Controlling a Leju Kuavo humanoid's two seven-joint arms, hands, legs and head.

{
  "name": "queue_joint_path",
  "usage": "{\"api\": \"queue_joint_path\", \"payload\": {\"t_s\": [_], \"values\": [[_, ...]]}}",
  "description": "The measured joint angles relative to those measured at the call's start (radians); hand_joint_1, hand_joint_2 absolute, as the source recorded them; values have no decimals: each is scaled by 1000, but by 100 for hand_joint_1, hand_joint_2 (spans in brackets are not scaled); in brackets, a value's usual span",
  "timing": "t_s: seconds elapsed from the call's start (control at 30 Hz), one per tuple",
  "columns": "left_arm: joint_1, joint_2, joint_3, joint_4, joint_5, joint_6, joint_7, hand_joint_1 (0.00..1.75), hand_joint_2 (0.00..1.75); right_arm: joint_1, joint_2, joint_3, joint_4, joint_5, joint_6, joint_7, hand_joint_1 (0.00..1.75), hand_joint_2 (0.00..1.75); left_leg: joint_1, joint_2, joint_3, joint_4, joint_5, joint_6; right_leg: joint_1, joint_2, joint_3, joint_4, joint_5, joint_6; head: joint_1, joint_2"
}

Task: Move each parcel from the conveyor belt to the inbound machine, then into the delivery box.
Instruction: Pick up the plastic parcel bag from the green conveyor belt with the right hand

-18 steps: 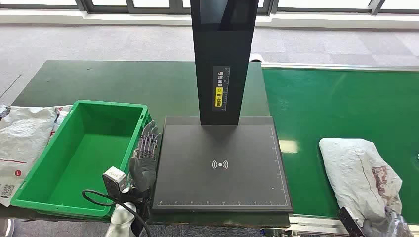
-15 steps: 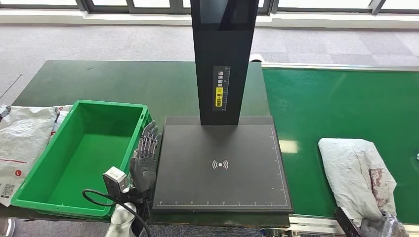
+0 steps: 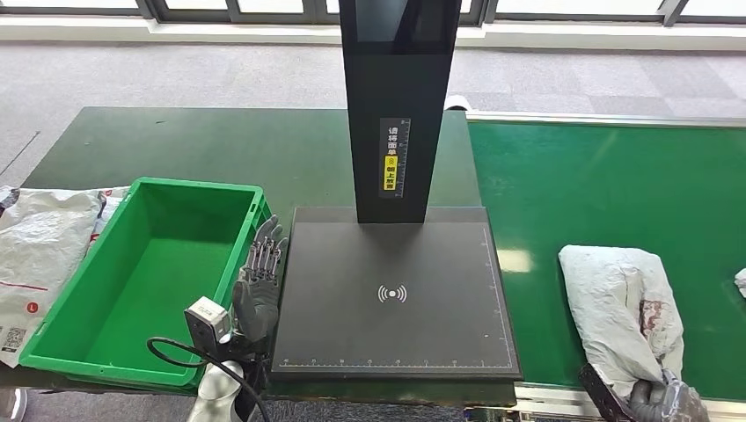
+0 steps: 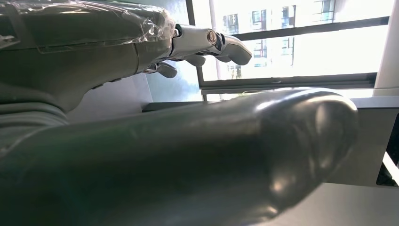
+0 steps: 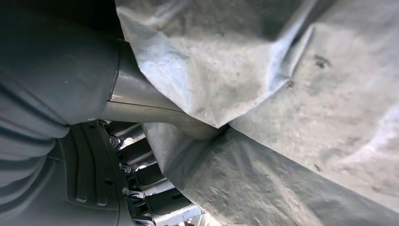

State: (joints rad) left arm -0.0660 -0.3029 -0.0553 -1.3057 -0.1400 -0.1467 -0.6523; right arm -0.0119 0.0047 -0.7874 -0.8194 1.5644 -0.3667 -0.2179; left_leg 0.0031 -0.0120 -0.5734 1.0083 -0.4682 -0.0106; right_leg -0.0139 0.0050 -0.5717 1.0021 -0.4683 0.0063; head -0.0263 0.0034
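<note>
A crumpled grey parcel [image 3: 620,308] lies on the green conveyor belt [image 3: 598,176] at the right. My right hand [image 3: 661,403] grips its near end at the lower right corner. In the right wrist view the parcel [image 5: 291,94] folds over the thumb, with the fingers [image 5: 146,188] beneath it. The inbound machine's black plate [image 3: 396,343] and its dark column [image 3: 396,105] stand in the middle. The green delivery box [image 3: 224,189] sits to the left with nothing in it. My left hand [image 3: 257,286] is upright between box and plate, fingers [image 4: 207,42] straight, holding nothing.
Grey bagged parcels [image 3: 40,255] lie on the table left of the box. A small pale piece of another parcel [image 3: 741,281] shows at the belt's right edge. Dark green tabletop [image 3: 220,145] runs behind the box.
The grey parcel has shifted a little to the left along the belt, and my right hand has come further into the picture with it. The left hand has stayed put.
</note>
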Motion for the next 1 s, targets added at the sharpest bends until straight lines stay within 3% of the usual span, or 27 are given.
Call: {"api": "queue_joint_path", "payload": {"t_s": [0.3,0.5,0.7,1.0], "values": [[0,0,0,0,-6,6,0,0,0,17,47,1,-67,-20,-21,-41,175,175,0,0,0,0,0,0,0,0,0,0,0,0,0,0],[9,0,0,-3,-18,10,0,0,0,59,113,4,-247,-200,-82,-139,175,175,0,0,-1,0,0,0,-1,0,-1,0,0,0,0,0],[21,0,0,-8,-23,24,-2,0,0,138,205,28,-529,-479,-129,-321,175,175,0,-2,-2,0,0,0,-1,-1,-2,1,-1,0,0,0],[22,-2,0,-12,-24,28,-3,0,0,195,268,100,-744,-562,-186,-365,175,175,0,-2,-2,0,0,0,-1,-1,-2,1,-1,0,0,0]]}}
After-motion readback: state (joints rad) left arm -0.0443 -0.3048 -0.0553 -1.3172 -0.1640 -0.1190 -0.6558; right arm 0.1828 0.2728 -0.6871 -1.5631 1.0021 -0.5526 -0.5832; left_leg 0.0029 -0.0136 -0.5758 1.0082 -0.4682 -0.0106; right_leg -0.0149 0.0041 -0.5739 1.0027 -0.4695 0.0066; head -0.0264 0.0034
